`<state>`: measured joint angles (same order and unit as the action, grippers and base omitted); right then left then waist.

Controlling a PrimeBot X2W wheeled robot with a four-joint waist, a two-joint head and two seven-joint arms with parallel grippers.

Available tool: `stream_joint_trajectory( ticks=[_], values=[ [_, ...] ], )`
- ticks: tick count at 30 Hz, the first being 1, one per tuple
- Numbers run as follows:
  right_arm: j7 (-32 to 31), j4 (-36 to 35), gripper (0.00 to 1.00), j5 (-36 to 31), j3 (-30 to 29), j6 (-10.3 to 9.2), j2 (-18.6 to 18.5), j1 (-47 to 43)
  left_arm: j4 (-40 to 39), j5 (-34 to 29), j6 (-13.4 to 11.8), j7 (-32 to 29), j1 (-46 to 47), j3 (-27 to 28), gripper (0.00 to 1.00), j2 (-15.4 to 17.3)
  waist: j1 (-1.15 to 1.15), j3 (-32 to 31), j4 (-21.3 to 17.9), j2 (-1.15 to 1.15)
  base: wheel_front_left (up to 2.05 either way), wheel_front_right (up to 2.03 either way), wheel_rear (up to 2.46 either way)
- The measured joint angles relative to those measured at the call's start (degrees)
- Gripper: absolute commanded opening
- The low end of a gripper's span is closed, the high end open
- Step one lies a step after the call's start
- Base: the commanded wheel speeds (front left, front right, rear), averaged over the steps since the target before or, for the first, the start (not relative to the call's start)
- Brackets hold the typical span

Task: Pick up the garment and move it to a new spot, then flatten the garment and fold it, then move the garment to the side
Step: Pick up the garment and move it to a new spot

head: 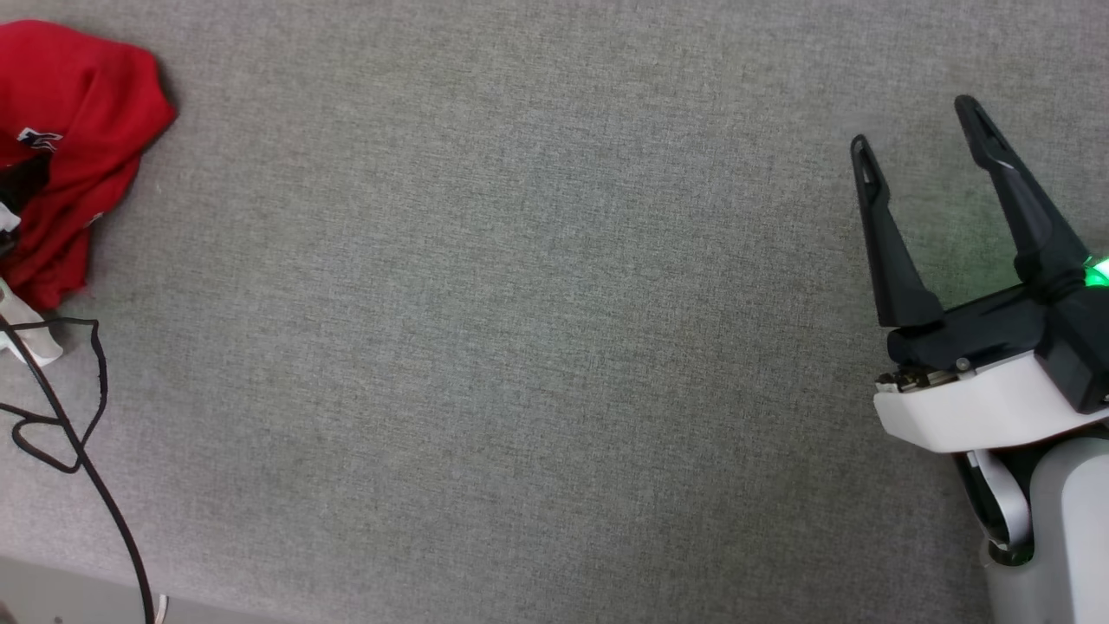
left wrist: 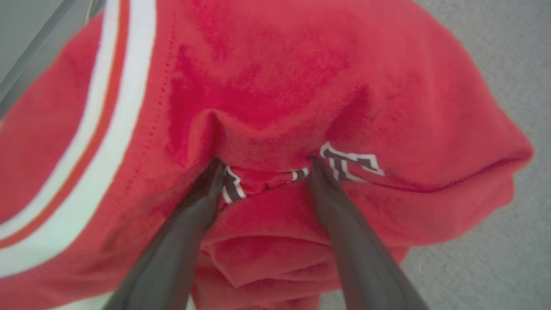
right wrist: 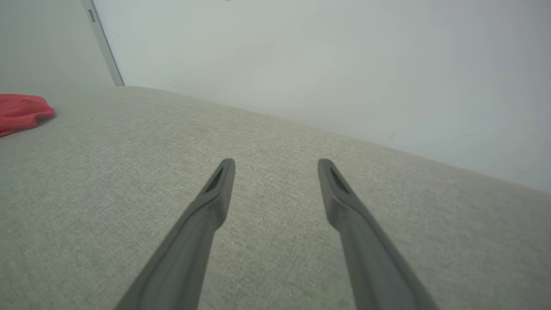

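left gripper (left wrist: 267,160), seen close along its own fingers (left wrist: 189,224): the two dark fingers are spread wide, not clenched, and their tips are pressed into the garment (left wrist: 280,86), with a bulge of red fabric lying between them. dark white-outlined lettering (left wrist: 353,162) shows just beside the tips, and a white band with a red stripe (left wrist: 107,129) crosses the cloth on that view's left. in the head view the garment (head: 78,130) lies crumpled at the far upper left of the grey fabric-covered counter (head: 520,347), with a looped black cable (head: 87,416) just below it. right gripper (head: 912,123), at that view's right edge and well apart from the garment, has its fingers released and spread over bare counter, holding nothing; a green light (head: 1096,276) glows at its base. from the right wrist the garment (right wrist: 21,112) appears as a red heap at the far left, before a pale wall (right wrist: 344,64).
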<state>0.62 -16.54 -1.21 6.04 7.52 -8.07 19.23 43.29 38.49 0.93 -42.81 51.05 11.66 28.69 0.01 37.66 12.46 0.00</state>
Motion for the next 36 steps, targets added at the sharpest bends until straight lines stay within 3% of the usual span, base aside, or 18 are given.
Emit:
stream_joint_trajectory(
  ticks=[3, 4, 5, 6, 11, 23, 29, 36],
  values=[
    [-0.18, -0.63, 1.00, -0.08, -0.22, 0.00, -0.09, 0.00, 1.11, 0.96, -1.48, -3.56, 0.97, 0.31, 1.00, 0.38, -0.01, 0.45, -0.31, 0.00, 0.00, 0.00, 0.00],
    [-0.20, -0.77, 1.00, -0.08, -0.22, 0.00, -0.09, 0.00, 1.27, 1.43, -1.66, -4.45, 1.09, 0.40, 0.78, 0.49, 0.00, 0.43, -0.37, 0.00, 0.00, 0.00, 0.00],
    [-0.23, -0.87, 1.00, -0.07, -0.24, 0.00, -0.07, 0.01, 1.27, 1.54, -1.70, -4.48, 1.08, 0.41, 0.35, 0.57, 0.00, 0.31, -0.42, 0.00, 0.00, 0.00, 0.00],
    [-0.23, -0.96, 1.00, -0.08, -0.27, 0.00, -0.05, 0.01, 1.21, 1.52, -1.79, -4.23, 1.02, 0.44, 0.00, 0.55, -0.01, 0.15, -0.46, 0.00, 0.00, 0.00, 0.00],
    [0.34, -0.16, 1.00, 0.12, -0.36, 0.00, 0.53, -0.23, 0.67, -0.48, -0.20, 1.89, -1.28, -0.47, 0.00, 0.33, 0.00, -1.86, -0.80, 0.00, 0.00, 0.00, 0.00],
    [3.93, 4.09, 1.00, 2.21, -4.01, 0.00, 4.20, -6.37, -1.98, -6.64, 3.63, 32.26, -7.51, -0.62, 0.00, 1.14, -0.01, -13.44, -2.42, 0.00, 0.00, 0.00, 0.00],
    [4.91, 5.75, 1.00, 3.22, -7.13, 0.00, 4.89, -10.50, -3.65, -9.81, 3.35, 43.92, -10.18, -2.71, 0.00, -2.67, -0.02, -20.08, -3.27, 0.00, 0.00, 0.00, 0.00],
    [5.05, 7.04, 1.00, 6.06, -9.23, 0.00, 5.06, -13.85, -8.37, -11.74, 2.67, 49.53, -14.67, -5.58, 0.00, -6.43, -0.03, -26.58, -4.75, 0.00, 0.00, 0.00, 0.00]
  ],
)
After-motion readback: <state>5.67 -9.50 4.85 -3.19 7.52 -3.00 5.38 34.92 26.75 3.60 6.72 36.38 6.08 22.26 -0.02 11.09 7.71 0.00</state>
